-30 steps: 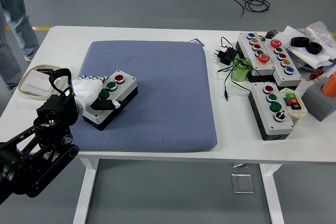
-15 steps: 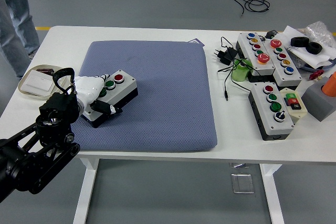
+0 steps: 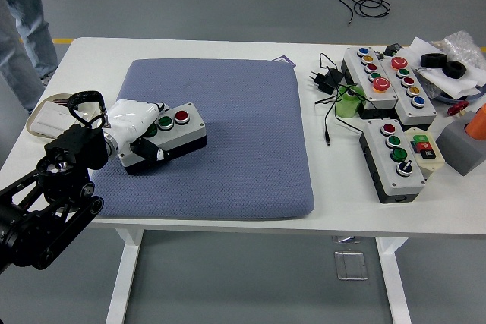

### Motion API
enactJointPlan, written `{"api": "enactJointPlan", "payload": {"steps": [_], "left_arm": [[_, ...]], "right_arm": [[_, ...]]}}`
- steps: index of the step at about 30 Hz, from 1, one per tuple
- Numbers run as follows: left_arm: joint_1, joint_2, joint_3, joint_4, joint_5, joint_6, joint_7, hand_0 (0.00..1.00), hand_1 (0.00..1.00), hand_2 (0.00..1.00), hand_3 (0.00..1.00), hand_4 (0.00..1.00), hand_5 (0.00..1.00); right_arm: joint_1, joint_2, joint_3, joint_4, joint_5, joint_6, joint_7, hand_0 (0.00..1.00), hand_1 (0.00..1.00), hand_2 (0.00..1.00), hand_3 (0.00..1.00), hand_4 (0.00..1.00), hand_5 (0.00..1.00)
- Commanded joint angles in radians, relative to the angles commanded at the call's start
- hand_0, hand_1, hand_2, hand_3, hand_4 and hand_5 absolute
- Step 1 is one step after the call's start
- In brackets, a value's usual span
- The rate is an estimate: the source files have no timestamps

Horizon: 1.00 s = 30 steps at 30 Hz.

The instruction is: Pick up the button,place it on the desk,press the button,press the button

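At 9 o'clock on the blue mat (image 3: 228, 134), my left hand (image 3: 130, 124) is clamped on the button box (image 3: 165, 137), which I should lift level, keeping its buttons upward.

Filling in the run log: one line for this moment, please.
left hand: shut on button box | box: on blue pad, red and green buttons up | right hand: not in view | spare button boxes: table right

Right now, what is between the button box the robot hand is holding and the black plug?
In the head view, only bare blue mat and a strip of white table separate the button box from the black plug.
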Motion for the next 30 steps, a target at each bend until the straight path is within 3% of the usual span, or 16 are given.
{"api": "enactJointPlan", "payload": {"steps": [5,12,18,23,30], "left_arm": [[-0.018,0.01,0.015,-0.007,0.0,0.043,-0.133,0.455,0.269,0.225,0.267,0.474,0.002],[-0.071,0.033,0.09,0.009,0.0,0.02,-0.332,0.459,0.274,0.22,0.257,0.455,0.002],[-0.095,0.029,0.114,0.051,0.0,0.021,-0.375,0.461,0.277,0.218,0.258,0.451,0.002],[-0.102,0.012,0.107,0.093,0.0,0.021,-0.374,0.467,0.283,0.221,0.256,0.446,0.002],[-0.103,0.005,0.11,0.107,0.0,0.003,-0.38,0.472,0.29,0.23,0.263,0.446,0.002]], "right_arm": [[0.0,0.001,0.004,0.0,-0.003,0.0,-0.001,0.63,0.547,0.622,0.568,0.306,0.245],[0.001,0.002,0.004,0.0,-0.007,0.001,-0.002,0.63,0.548,0.622,0.568,0.306,0.245],[0.002,0.002,0.004,0.0,-0.009,0.001,-0.002,0.63,0.548,0.622,0.568,0.305,0.245],[0.003,0.002,0.003,0.0,-0.012,0.002,-0.003,0.63,0.547,0.622,0.567,0.305,0.244],[0.003,0.003,0.003,0.0,-0.013,0.003,-0.004,0.63,0.547,0.621,0.568,0.305,0.244]]}}
